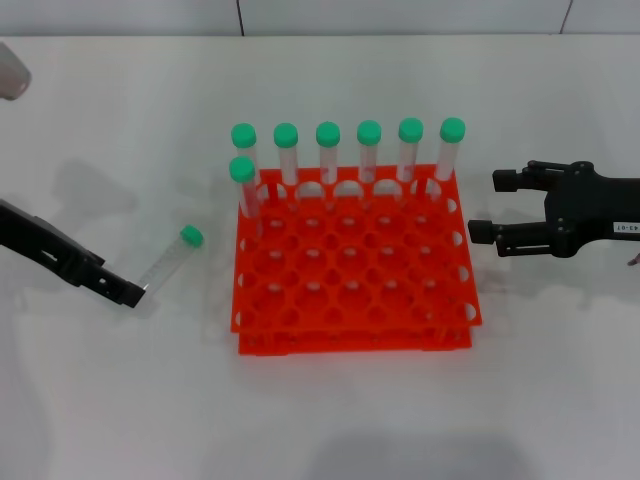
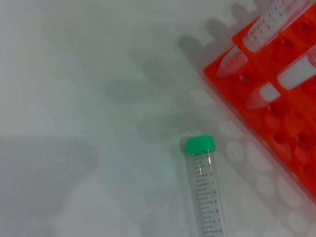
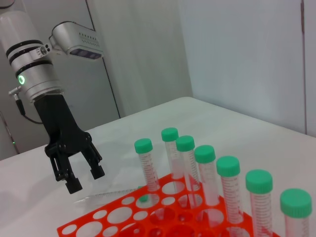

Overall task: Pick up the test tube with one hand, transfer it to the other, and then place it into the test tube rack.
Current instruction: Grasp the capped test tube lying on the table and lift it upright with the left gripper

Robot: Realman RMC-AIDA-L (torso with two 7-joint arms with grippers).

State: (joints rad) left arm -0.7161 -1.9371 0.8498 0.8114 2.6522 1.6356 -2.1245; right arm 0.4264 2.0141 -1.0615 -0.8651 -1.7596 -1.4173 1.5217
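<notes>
I judge the task barely begun: my left black end effector (image 1: 128, 292) hangs open over the slender clear green-capped test tube (image 1: 170, 260) lying on the white table (image 1: 320, 410) at 9 o'clock of the orange-red gridded plastic rack (image 1: 352, 262), ungrasped, while my white-labelled right end effector (image 1: 492, 205) waits open at 3 o'clock, so pickup, handover and placement remain.

Surface (image 1: 330, 410): white, matte, spread beneath both pincers; faint shadows on it
Seven green-capped tubes (image 1: 369, 150): upright, between the two pincers; nearer the right pincer
Wall (image 3: 237, 54): pale panels behind the left pincer
</notes>
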